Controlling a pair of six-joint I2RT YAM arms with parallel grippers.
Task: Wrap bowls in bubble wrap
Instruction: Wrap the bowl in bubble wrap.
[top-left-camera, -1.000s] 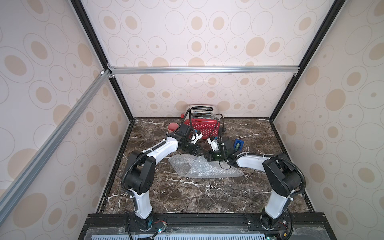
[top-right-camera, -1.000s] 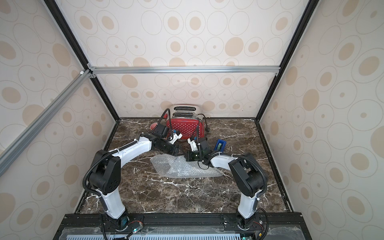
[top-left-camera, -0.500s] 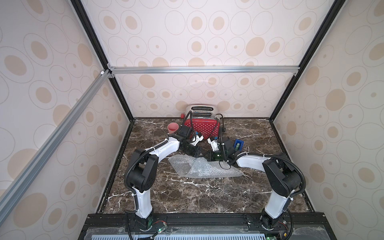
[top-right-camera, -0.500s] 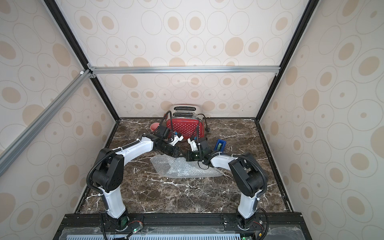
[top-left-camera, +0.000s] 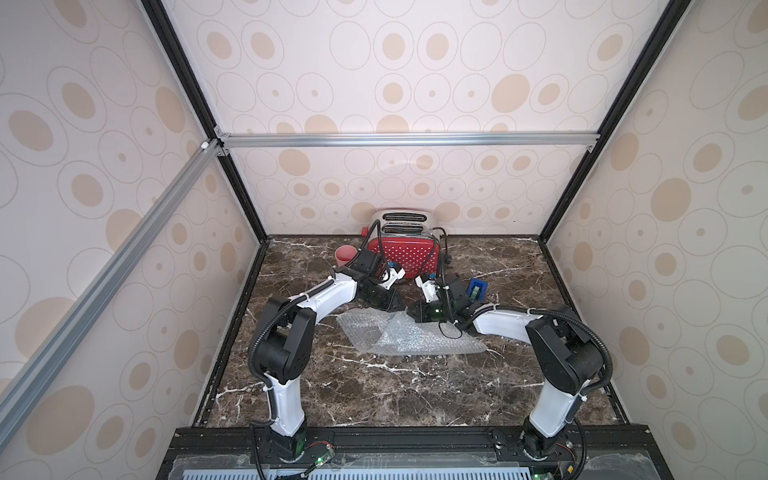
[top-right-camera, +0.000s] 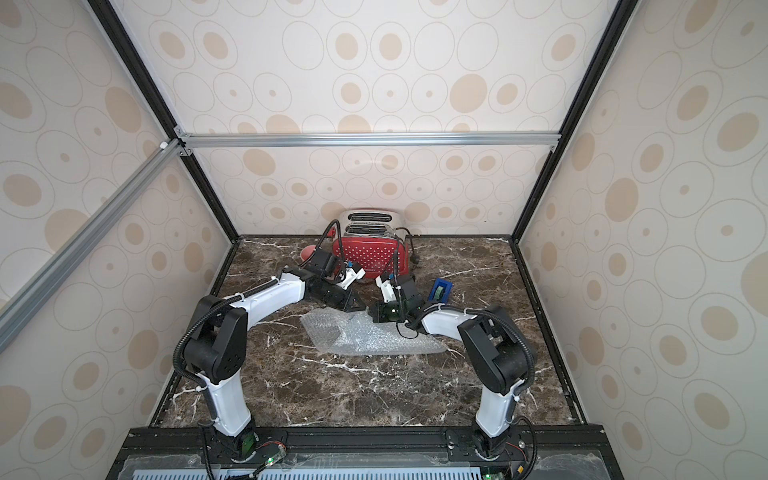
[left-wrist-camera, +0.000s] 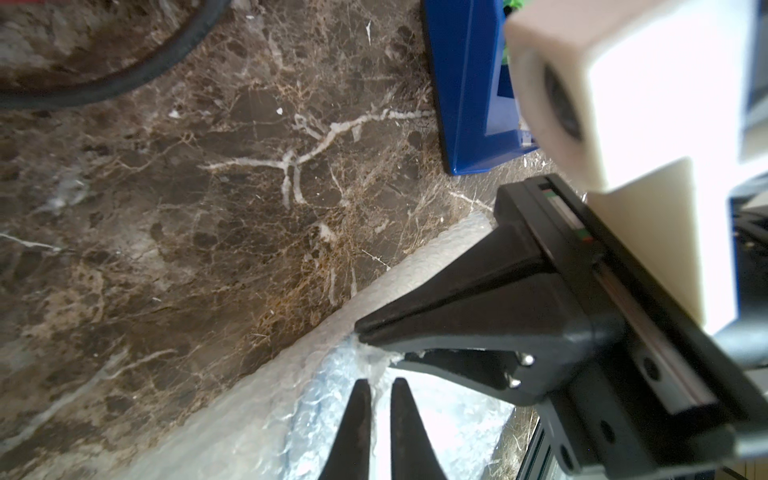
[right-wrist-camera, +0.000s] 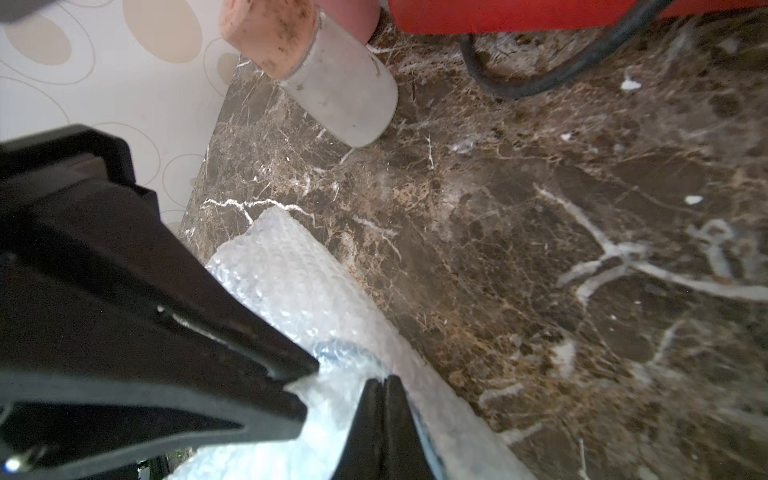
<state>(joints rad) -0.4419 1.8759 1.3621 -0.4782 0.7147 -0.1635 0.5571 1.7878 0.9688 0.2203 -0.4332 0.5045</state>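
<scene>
Clear bubble wrap (top-left-camera: 411, 338) (top-right-camera: 374, 338) lies rumpled on the marble table, humped at its far edge. The bowl is covered by it; only a bluish curved edge (right-wrist-camera: 338, 349) shows through in the right wrist view. Both grippers meet tip to tip at that far edge. My left gripper (top-left-camera: 400, 308) (left-wrist-camera: 376, 386) has its fingers almost together with a fold of wrap (left-wrist-camera: 249, 424) pinched between them. My right gripper (top-left-camera: 412, 313) (right-wrist-camera: 384, 384) has its fingers pressed together in the wrap (right-wrist-camera: 291, 282), which bunches at its tip (left-wrist-camera: 360, 334).
A red toaster (top-left-camera: 405, 253) stands at the back wall, its black cable (right-wrist-camera: 540, 79) trailing on the marble. A pink cup (top-left-camera: 345, 254) is left of it. A blue box (top-left-camera: 477, 289) (left-wrist-camera: 469, 91) sits just behind the right wrist. Side walls stand close.
My left gripper stayed at the far edge of the wrap and closed on it. The right arm stayed where it was.
</scene>
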